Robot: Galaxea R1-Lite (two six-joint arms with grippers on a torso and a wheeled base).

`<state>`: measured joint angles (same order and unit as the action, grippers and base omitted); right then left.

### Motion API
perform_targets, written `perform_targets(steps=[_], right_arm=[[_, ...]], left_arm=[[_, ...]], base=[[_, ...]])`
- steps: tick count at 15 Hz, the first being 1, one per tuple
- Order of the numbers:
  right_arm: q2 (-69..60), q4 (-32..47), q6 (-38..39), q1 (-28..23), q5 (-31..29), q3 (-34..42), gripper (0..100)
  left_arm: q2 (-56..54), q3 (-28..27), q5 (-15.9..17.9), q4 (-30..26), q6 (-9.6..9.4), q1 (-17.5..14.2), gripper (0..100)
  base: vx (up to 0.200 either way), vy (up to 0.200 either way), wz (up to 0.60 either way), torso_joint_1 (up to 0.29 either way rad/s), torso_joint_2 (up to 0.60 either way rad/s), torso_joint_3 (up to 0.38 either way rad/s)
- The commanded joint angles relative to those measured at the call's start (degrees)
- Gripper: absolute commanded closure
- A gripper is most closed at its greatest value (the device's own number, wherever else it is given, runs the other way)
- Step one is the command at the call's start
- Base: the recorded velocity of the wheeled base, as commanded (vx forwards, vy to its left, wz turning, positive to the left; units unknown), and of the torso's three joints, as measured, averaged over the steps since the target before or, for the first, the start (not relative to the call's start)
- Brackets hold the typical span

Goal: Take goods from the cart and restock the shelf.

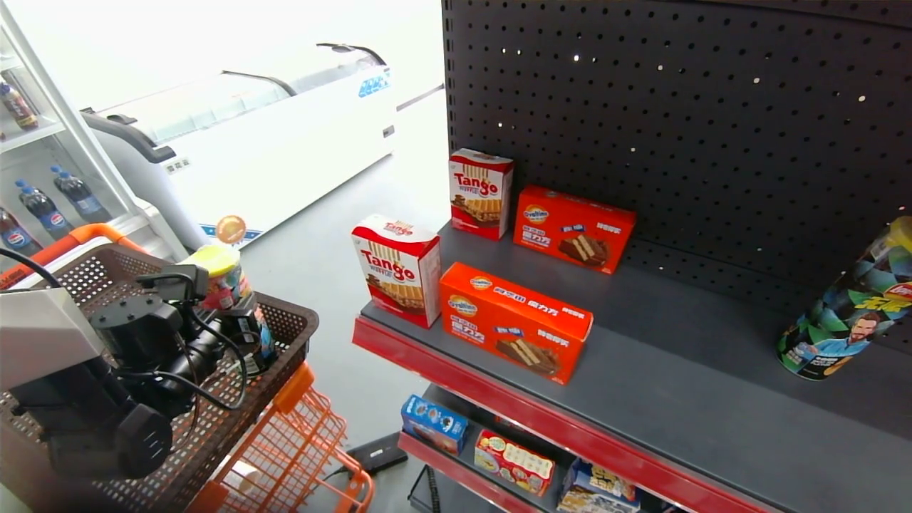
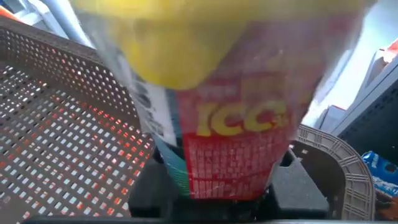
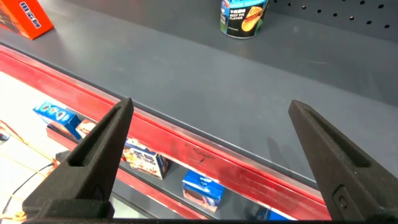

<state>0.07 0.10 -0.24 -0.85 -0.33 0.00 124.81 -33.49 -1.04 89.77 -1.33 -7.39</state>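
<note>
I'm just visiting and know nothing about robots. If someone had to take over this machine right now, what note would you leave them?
Left gripper: shut on a yellow-lidded canister, held upright over the cart's brown basket.
Right gripper: open and holding nothing, in front of the shelf near its red front edge.
On the shelf: two wafer boxes and two orange boxes at the left end, and a second canister standing at the right.
Done: one canister is gripped.
Left: carry it over and stand it on the shelf, probably on the bare middle stretch. I cannot tell whether the basket holds more goods.
</note>
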Motion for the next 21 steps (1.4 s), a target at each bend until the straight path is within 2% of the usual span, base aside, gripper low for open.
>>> perform_targets(steps=[1,3,4,5,7,9,11,12,13,15,16,19,20,21], right_arm=[[0.01,-0.01,-0.02,-0.03,-0.02,0.0,0],[0.01,-0.01,-0.02,-0.03,-0.02,0.0,0],[0.01,-0.01,-0.02,-0.03,-0.02,0.0,0],[0.01,-0.01,-0.02,-0.03,-0.02,0.0,0],[0.01,-0.01,-0.02,-0.03,-0.02,0.0,0],[0.01,-0.01,-0.02,-0.03,-0.02,0.0,0],[0.01,-0.01,-0.02,-0.03,-0.02,0.0,0],[0.01,-0.01,-0.02,-0.03,-0.02,0.0,0],[0.01,-0.01,-0.02,-0.03,-0.02,0.0,0],[0.01,-0.01,-0.02,-0.03,-0.02,0.0,0],[0.01,-0.01,-0.02,-0.03,-0.02,0.0,0],[0.01,-0.01,-0.02,-0.03,-0.02,0.0,0],[0.01,-0.01,-0.02,-0.03,-0.02,0.0,0],[0.01,-0.01,-0.02,-0.03,-0.02,0.0,0]], left_arm=[[-1.85,0.18,-0.02,-0.12,-0.08,0.18,100],[-7.47,0.53,-0.11,-0.83,-0.52,0.27,100],[-11.87,0.88,-0.02,-1.88,-1.66,0.71,100],[-15.21,1.5,0.33,-3.2,-1.92,1.06,100],[-24.61,4.66,4.11,-8.74,-2.01,1.15,100],[-30.24,6.42,5.52,-9.44,-2.54,2.29,100],[-35.51,6.86,5.69,-10.58,-2.63,5.89,100],[-38.41,5.8,5.78,-13.83,-2.71,7.91,100],[-41.14,8.53,6.49,-14.71,-2.45,8.88,100],[-47.55,15.56,8.51,-16.03,-1.92,14.33,100],[-48.96,17.23,10.35,-16.82,-1.13,16.79,100],[-49.57,17.32,11.58,-18.76,-1.22,19.16,100],[-49.49,17.23,11.5,-19.9,-1.22,22.33,100],[-49.4,16.88,11.58,-20.87,-1.31,23.91,100]], base=[[0.0,0.0,0.0,0.0,0.0,0.0],[0.0,0.0,0.0,0.0,0.0,0.0],[0.0,0.0,0.0,0.0,0.0,0.0],[0.0,0.0,0.0,0.0,0.0,0.0],[0.0,0.0,0.0,0.0,0.0,0.0],[0.0,0.0,0.0,0.0,0.0,0.0],[0.0,0.0,0.0,0.0,0.0,0.0],[0.0,0.0,0.0,0.0,0.0,0.0],[0.0,0.0,0.0,0.0,0.0,0.0],[0.0,0.0,0.0,0.0,0.0,0.0],[0.0,0.0,0.0,0.0,0.0,0.0],[0.0,0.0,0.0,0.0,0.0,0.0],[0.0,0.0,0.0,0.0,0.0,0.0],[0.0,0.0,0.0,0.0,0.0,0.0]])
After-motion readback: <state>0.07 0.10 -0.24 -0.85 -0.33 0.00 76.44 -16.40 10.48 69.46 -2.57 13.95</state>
